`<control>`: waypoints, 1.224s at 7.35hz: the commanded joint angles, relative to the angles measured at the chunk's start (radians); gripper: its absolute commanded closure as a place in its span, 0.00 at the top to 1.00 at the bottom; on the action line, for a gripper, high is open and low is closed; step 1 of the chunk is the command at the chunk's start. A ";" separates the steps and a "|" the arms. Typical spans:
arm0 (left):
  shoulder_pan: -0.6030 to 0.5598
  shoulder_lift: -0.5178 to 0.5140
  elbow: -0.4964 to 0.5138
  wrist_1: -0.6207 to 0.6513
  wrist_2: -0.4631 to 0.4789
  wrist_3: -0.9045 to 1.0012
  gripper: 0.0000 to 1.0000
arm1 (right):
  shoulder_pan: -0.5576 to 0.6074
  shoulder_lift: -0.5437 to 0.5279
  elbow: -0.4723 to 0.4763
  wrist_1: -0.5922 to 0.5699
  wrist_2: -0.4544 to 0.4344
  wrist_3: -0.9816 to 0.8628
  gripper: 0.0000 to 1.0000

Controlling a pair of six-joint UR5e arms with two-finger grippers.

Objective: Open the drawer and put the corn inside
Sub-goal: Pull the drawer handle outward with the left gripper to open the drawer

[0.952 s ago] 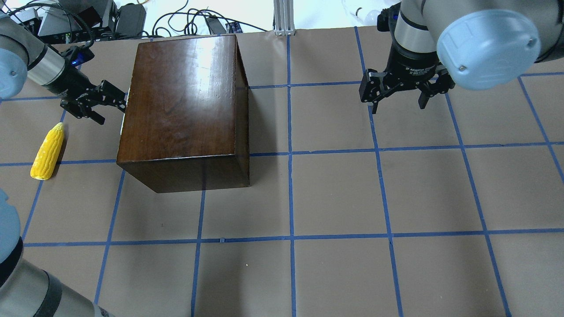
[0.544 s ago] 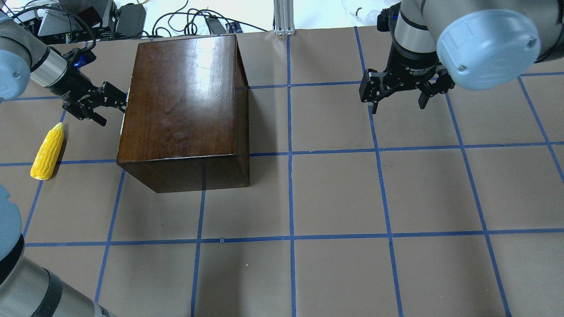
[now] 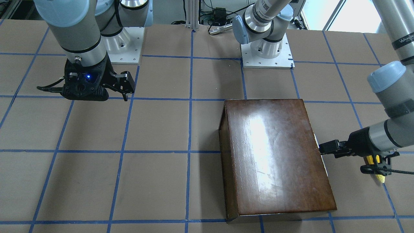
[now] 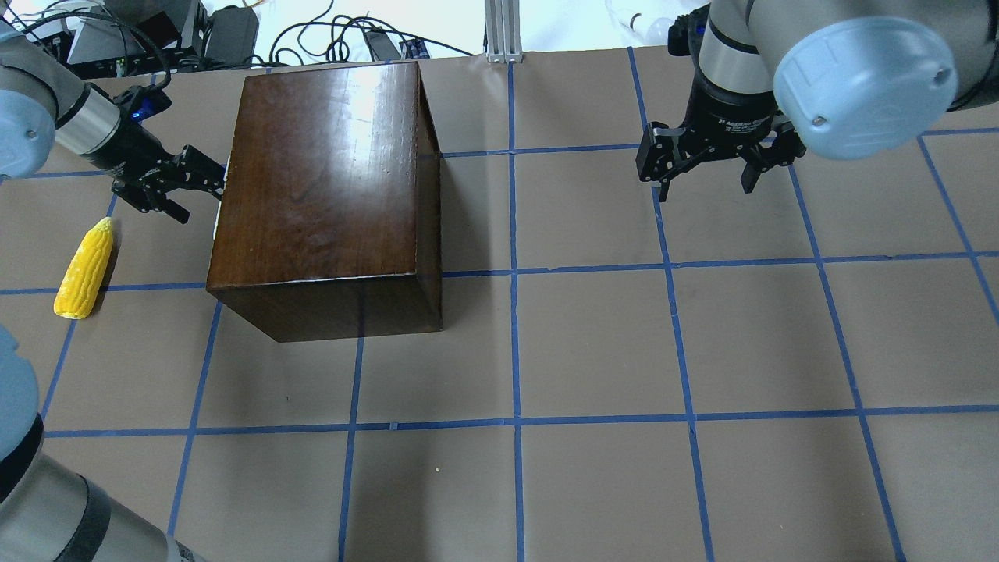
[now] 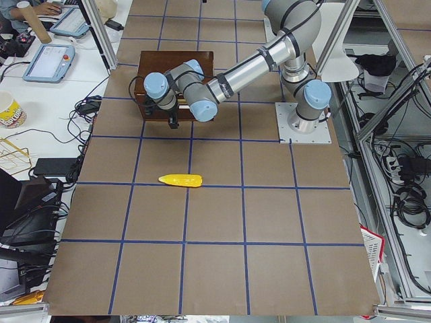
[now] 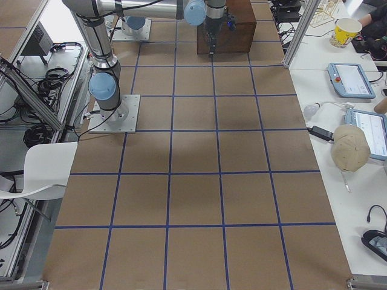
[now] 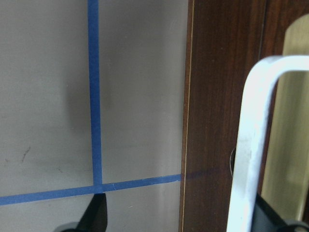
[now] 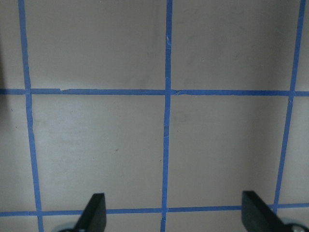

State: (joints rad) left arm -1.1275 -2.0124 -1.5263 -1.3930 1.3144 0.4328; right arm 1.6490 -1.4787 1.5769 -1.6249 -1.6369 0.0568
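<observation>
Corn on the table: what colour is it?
Bright yellow corn, clearest in the overhead exterior view.

Robotics lab — teach pendants (image 6: 349, 80), cables (image 5: 409, 195), taped-grid table (image 4: 593, 343)

Box (image 4: 328, 172) on table (image 4: 593, 343), left half, far side. Corn (image 4: 84, 268) lies left of it, apart. Left gripper (image 4: 203, 189) at box's left face, beyond corn.
</observation>
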 commanded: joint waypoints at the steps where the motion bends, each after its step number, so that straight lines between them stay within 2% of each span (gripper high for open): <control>1: 0.000 -0.006 -0.002 0.031 0.000 0.006 1.00 | 0.000 0.000 0.000 0.000 0.000 0.000 1.00; 9: 0.031 -0.019 0.012 0.066 0.008 0.011 1.00 | 0.000 0.000 0.000 0.000 -0.001 0.000 1.00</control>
State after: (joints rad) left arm -1.1105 -2.0299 -1.5155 -1.3270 1.3220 0.4429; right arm 1.6490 -1.4787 1.5769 -1.6249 -1.6382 0.0568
